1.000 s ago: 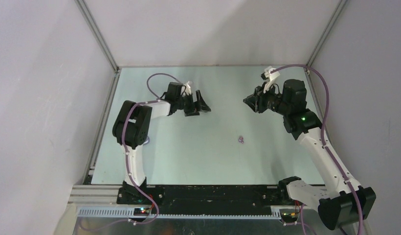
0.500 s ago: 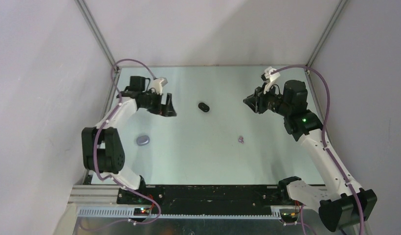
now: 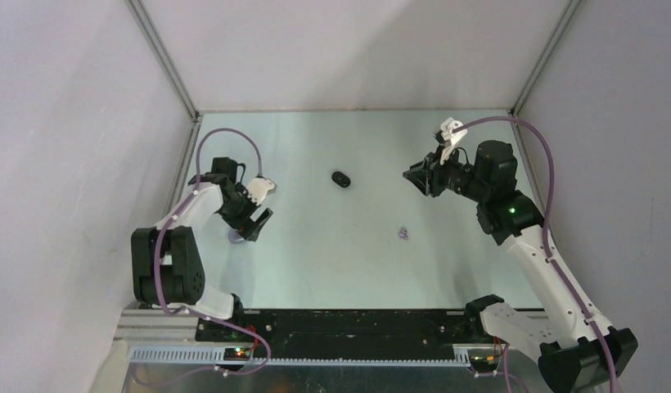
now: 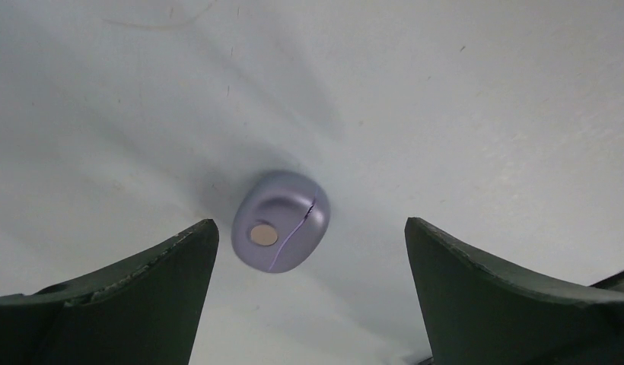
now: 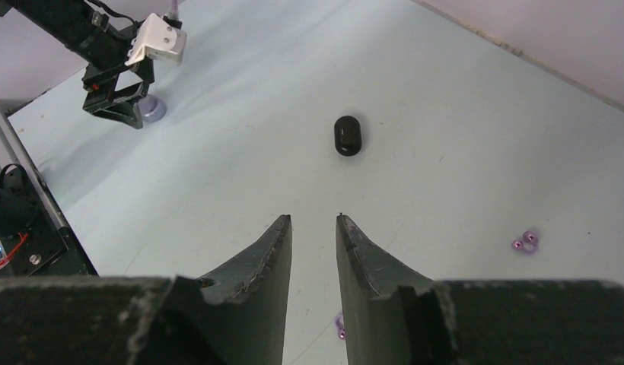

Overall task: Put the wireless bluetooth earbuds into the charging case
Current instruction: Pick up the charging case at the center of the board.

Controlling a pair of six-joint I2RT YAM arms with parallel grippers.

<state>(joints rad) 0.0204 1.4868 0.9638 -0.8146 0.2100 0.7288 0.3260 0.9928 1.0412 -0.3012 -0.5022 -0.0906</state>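
The left gripper (image 4: 309, 251) has its dark fingers (image 4: 134, 296) spread wide apart and holds nothing. Between them, untouched on the pale green table (image 3: 332, 262), lies a glossy lilac oval charging case (image 4: 281, 230), shut, with a small round tan dot and a thin seam on its shell. It sits nearer the left-hand finger in the wrist view.

The left arm is folded at the elbow near the table's left edge, with the wrist pitched down over the case.

The right gripper (image 5: 313, 228) has its fingers close together with only a narrow gap, and nothing sits in that gap. It hangs above the table at the far right, pointing towards the centre.

A glossy black oval case (image 5: 348, 135) lies closed on the bare table straight ahead of it, well apart from both grippers.

The small pale purple bead-like earbuds (image 5: 528, 242) lie on the table off to the side of the right fingers, away from either case. Another purple speck (image 5: 340, 325) shows at a finger's edge, too small to make out.
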